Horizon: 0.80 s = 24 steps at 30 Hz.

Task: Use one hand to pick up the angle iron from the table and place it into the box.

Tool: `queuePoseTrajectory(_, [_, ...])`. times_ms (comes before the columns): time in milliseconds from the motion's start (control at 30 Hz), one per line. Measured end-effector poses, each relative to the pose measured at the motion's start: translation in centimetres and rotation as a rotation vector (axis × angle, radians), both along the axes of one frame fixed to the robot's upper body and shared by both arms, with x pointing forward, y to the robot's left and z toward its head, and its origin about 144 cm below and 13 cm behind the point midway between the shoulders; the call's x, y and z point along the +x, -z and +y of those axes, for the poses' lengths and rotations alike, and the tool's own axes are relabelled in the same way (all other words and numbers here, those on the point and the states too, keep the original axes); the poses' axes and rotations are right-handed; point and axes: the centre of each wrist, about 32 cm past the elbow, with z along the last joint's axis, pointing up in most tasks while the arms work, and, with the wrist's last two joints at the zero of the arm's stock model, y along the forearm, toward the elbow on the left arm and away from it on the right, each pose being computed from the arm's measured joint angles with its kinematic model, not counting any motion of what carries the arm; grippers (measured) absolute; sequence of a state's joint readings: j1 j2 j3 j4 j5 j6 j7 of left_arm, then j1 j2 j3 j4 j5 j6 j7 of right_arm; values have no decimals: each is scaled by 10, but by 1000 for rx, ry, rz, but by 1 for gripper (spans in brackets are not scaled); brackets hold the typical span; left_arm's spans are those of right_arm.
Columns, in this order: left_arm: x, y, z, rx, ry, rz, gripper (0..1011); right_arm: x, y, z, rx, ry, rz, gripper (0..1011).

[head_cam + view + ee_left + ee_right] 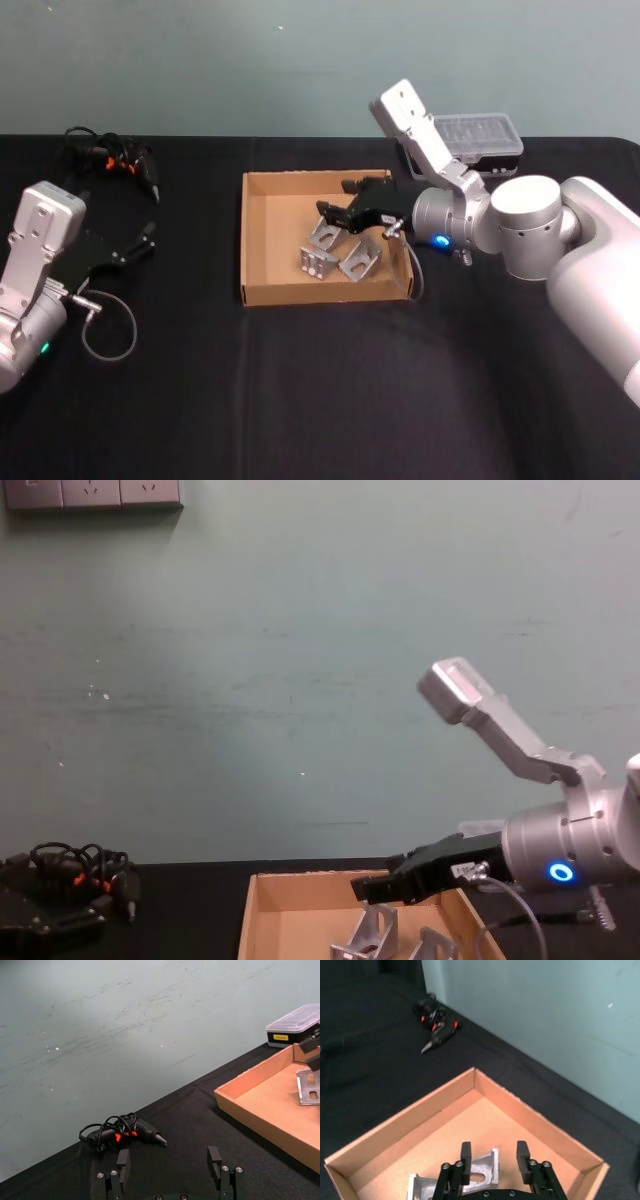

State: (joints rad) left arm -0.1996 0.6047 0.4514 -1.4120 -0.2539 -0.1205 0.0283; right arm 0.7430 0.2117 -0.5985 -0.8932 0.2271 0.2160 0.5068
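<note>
right gripper (493, 1160) sits closest to its wrist camera, its two dark fingers (465, 1156) parted with nothing between them, hovering over the box (254, 215) near its right side. just beneath the fingertips, angle iron pieces (338, 252) lie on the tan floor of the box, seemingly three brackets close together; the nearest one (482, 1171) shows a slotted face between the open fingers. judging by this, the placing step looks done or just being finished, the piece released inside the box. next the arm would need to lift clear without brushing the brackets or the low cardboard wall. farther out, the left gripper (170, 1166) rests open and idle over the black table (320, 400) on the robot's left, beside a tangle of black cable (105, 155).
</note>
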Motion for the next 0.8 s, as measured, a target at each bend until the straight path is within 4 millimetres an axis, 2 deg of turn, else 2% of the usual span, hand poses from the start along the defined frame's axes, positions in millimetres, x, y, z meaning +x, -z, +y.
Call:
queuePoseTrajectory(133, [0, 0, 0, 0, 0, 0, 1011, -10, -4, -4, 31, 16, -38, 668])
queuePoseTrajectory(167, [0, 0, 0, 0, 0, 0, 1011, -15, -5, -6, 43, 22, -56, 728])
queuePoseTrajectory(300, [0, 0, 0, 0, 0, 0, 1011, -28, -6, -12, 70, 44, -100, 816])
queuePoseTrajectory(467, [0, 0, 0, 0, 0, 0, 1011, -58, -1, -24, 112, 105, -207, 982])
queuePoseTrajectory(800, [0, 0, 0, 0, 0, 0, 1011, -105, 19, -49, 127, 208, -317, 1003])
